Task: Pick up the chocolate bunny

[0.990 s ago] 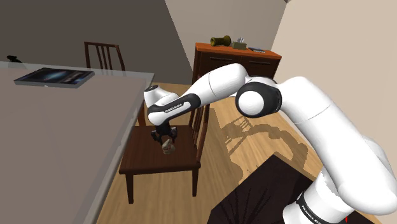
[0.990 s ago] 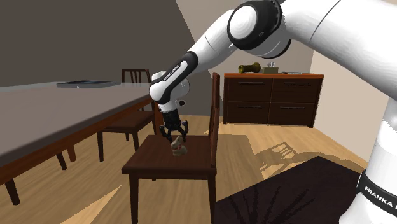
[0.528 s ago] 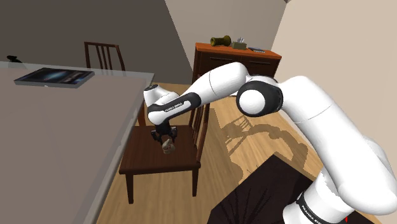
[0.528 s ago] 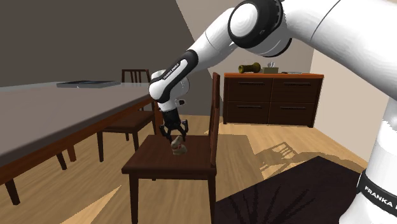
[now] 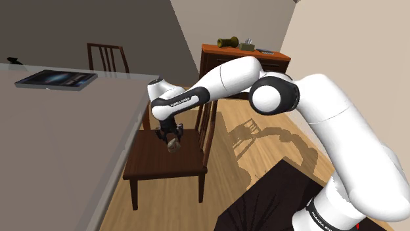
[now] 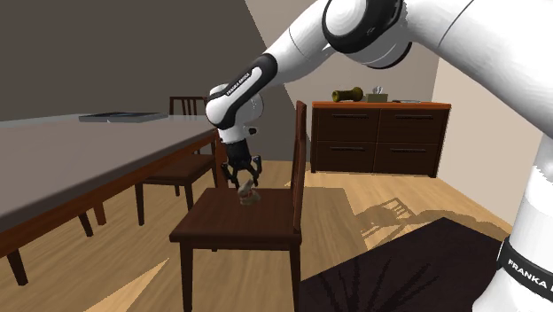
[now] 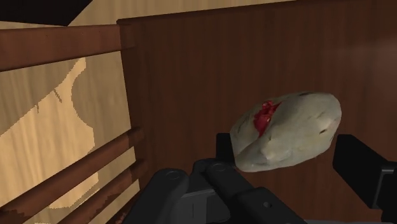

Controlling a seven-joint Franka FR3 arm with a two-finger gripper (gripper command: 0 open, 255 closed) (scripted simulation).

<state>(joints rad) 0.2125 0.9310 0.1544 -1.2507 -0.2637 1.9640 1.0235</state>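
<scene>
Dark chair seat (image 5: 164,167) sits just below claw (image 7: 283,151), clamped across pale lumpy bunny's (image 7: 289,127) middle; prob. light, rigid, brittle, so squeeze gently.

The white Franka arm (image 5: 223,82) stretches far out, elbow high, and bends down at the wrist, its black gripper (image 6: 247,186) pointing downward with both fingers (image 7: 362,168) clasped on a pale bunny (image 7: 286,130).

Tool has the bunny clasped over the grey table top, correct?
Wrong surface. The tool has the bunny clasped over the dark wooden chair seat, not the grey table beside it. The second exterior view shows this.
</scene>
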